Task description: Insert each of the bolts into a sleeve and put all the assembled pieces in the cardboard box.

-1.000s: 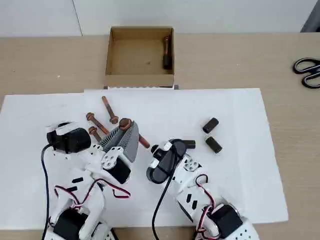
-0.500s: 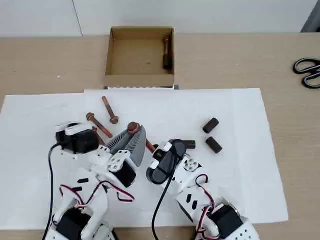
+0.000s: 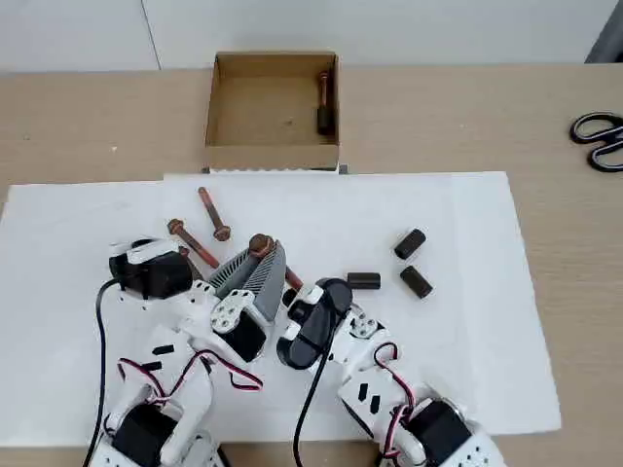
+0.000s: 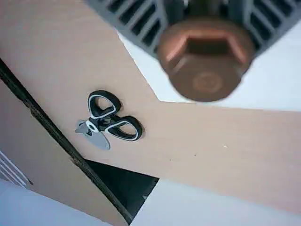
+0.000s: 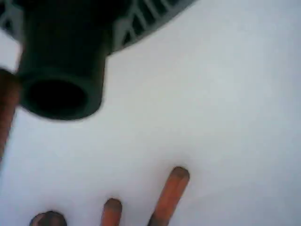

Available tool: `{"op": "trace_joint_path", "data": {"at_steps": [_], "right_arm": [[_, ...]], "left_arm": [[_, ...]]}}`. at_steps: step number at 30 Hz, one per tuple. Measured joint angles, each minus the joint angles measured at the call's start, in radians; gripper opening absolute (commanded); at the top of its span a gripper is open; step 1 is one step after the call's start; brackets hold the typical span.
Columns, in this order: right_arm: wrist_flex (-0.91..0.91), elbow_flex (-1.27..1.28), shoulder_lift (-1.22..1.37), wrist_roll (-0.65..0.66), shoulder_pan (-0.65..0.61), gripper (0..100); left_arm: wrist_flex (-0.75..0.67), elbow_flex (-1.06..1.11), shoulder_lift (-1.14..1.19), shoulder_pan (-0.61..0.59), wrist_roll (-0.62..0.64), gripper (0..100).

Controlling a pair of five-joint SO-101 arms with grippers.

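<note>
One assembled piece (image 3: 324, 107) lies in the cardboard box (image 3: 222, 156) at top centre; at lower centre the left gripper (image 3: 261, 251) clamps a bolt (image 4: 205, 66) and the right gripper (image 5: 70, 22) grips a sleeve (image 5: 61, 75), apparently not yet joined, with loose bolts (image 3: 214, 214) and three loose sleeves (image 3: 410, 243) waiting mid-frame.

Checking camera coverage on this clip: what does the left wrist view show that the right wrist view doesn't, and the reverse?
Left wrist view: the head of a bolt held in the left gripper, with scissors on the bare table beyond.
Right wrist view: a sleeve in the right gripper, open end showing, and loose bolts lying flat.
Both: the white paper, and apparently the held bolt, whose tip sits beside the sleeve's mouth.
</note>
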Motion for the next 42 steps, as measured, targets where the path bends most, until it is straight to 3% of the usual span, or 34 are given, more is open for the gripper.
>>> {"op": "trace_joint_path", "data": {"at_steps": [30, 42], "right_arm": [[0.000, -0.002, 0.000, 0.000, 0.044, 0.2], [-0.048, -0.002, 0.000, 0.000, 0.043, 0.2]], "left_arm": [[0.048, 0.025, -0.002, -0.017, 0.000, 1], [0.086, 0.080, -0.002, 0.087, -0.006, 1]]}}
